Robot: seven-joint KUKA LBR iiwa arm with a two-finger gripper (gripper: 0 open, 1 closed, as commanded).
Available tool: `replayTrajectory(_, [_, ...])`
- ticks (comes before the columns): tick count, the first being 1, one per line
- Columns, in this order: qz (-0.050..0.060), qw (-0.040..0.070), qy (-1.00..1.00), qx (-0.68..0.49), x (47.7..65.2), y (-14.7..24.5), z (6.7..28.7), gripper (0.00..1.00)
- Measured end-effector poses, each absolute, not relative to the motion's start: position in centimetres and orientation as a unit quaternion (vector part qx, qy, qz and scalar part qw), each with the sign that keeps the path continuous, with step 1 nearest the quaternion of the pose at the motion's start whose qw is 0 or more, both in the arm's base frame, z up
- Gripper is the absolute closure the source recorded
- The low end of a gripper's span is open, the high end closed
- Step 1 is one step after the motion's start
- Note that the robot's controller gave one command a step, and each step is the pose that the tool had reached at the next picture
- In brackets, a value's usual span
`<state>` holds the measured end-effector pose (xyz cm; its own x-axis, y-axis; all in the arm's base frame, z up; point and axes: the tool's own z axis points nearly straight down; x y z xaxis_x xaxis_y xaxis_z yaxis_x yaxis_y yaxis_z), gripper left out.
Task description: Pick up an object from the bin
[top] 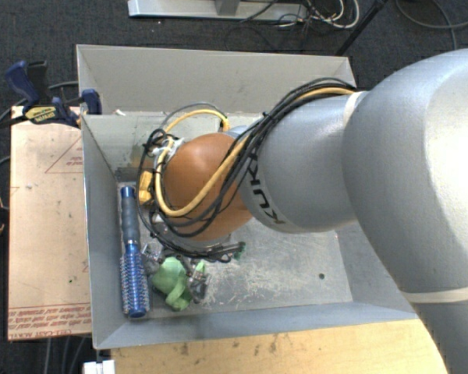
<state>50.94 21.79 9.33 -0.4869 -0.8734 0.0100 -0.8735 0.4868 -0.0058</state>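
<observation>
Tool point(189, 276) hangs low over the near left corner of the bin point(296, 275), under the arm's orange cover and its loops of cable, right against a small green lump point(168, 280) lying on the floor there. Whether the tool is released or clenched I cannot tell, since cover and cables hide most of it, nor can I say that the lump is in its grasp.

The lump looks rounded and soft, perhaps a toy or a piece of foam, so I judge it light, yielding and not fragile. It should squash a little rather than slip. Its thickest middle seems the best place to take hold.

Just beside it on the left lies a blue hairbrush point(132, 265), bristle head next to the lump and handle running along the left wall toward the back. Brush and near wall leave little room on those two sides, and a sideways shift could nudge the brush. To the right the floor is bare, and the way straight up looks open.
</observation>
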Motion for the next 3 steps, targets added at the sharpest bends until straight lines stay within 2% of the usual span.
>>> replayTrajectory(1, [0.004, 0.000, -0.862, 0.506, 51.0, 21.9, 9.5, 1.00])
replayTrajectory(2, [-0.002, -0.013, -0.868, 0.496, 50.3, 18.7, 9.4, 1.00])
replayTrajectory(3, [0.001, -0.005, -0.806, 0.592, 50.3, 19.0, 25.0, 1.00])
